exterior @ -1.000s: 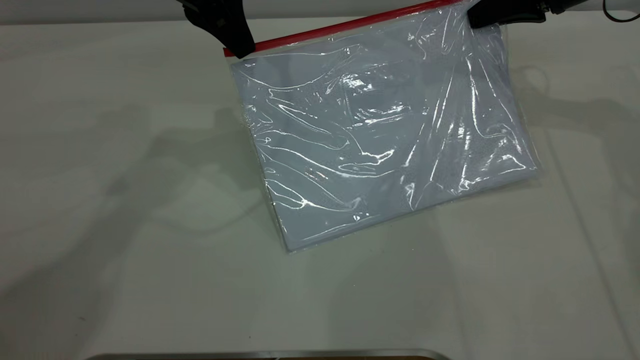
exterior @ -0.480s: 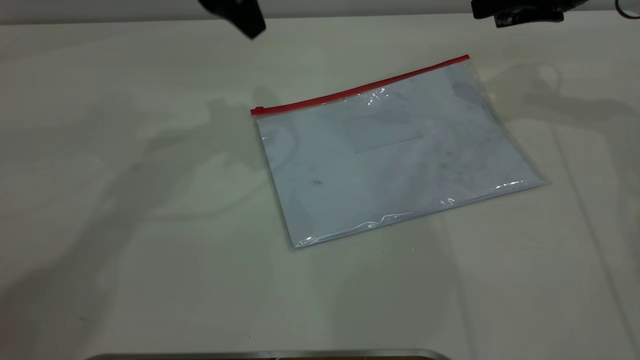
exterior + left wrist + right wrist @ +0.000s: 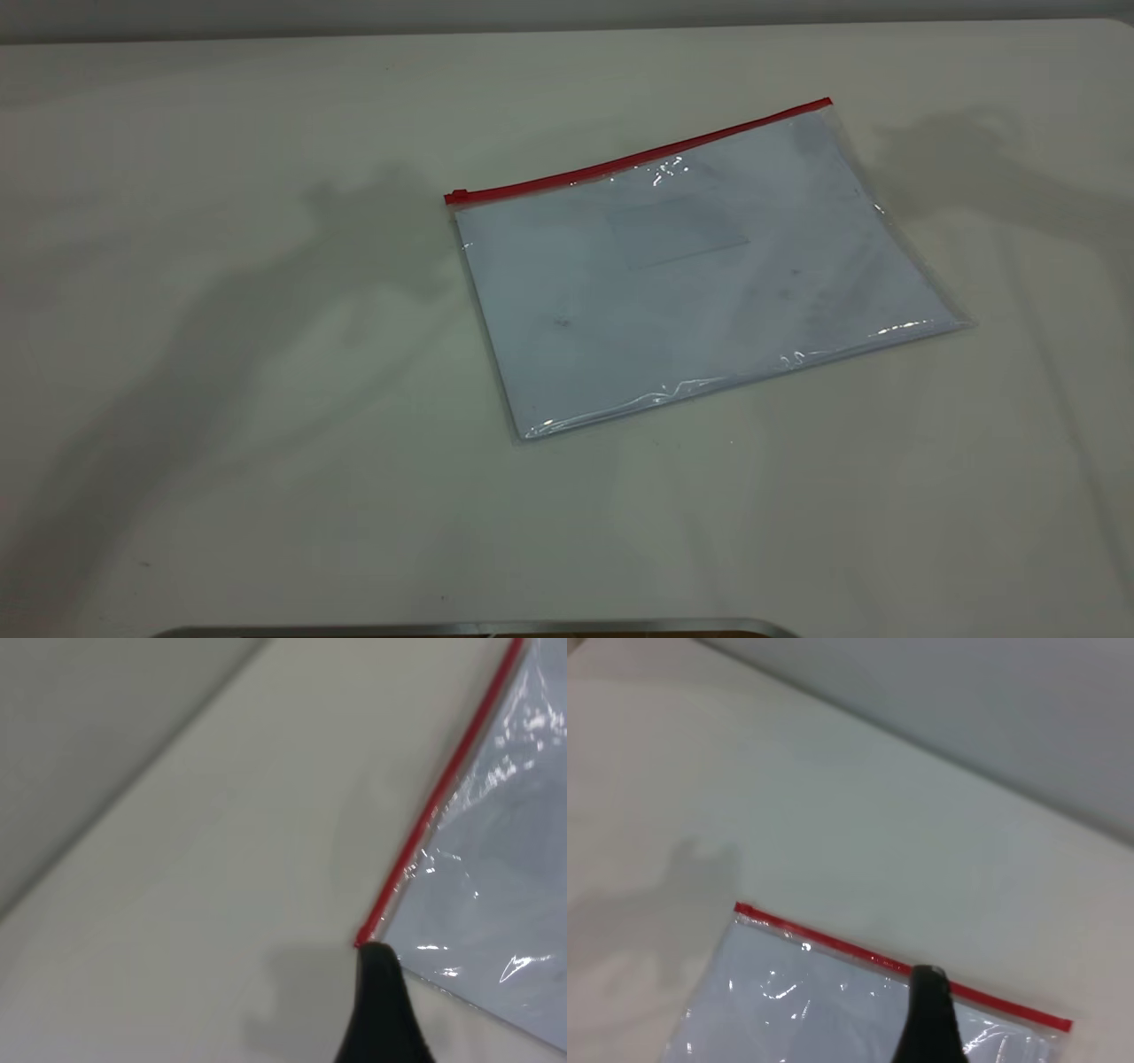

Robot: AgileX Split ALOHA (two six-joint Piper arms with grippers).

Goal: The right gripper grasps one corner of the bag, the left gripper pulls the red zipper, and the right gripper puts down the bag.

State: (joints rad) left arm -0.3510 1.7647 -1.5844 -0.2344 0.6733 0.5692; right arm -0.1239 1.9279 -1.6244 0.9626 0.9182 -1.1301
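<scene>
Near edge of exterior view: a thin metal strip (image 3: pixel 478 627) was cut off by the frame; what it belonged to could not be told.

Mid-table: the bag (image 3: pixel 700 283) lay flat on the white table (image 3: pixel 221 496), skewed, nothing touching it. White sheets showed through the clear plastic; a faint rectangular label pocket (image 3: pixel 678 232) was barely legible. Glare along the bag's near edge hid detail there.

Far edge of the bag: the red zipper (image 3: pixel 638 159) ran along the whole long side. A small red bump at its left end looked like the slider tab (image 3: pixel 455 197), too small to be sure.

Neither arm appeared in the exterior view; only their shadows fell on the table.

Left wrist view: one dark fingertip of the left gripper (image 3: pixel 383 1010) was in frame, above the zipper's end; the other finger was cut off, so whether it was released or clenched could not be told.

Right wrist view: likewise a single fingertip of the right gripper (image 3: pixel 928 1019), hanging over the zipper line, grip unreadable.
</scene>
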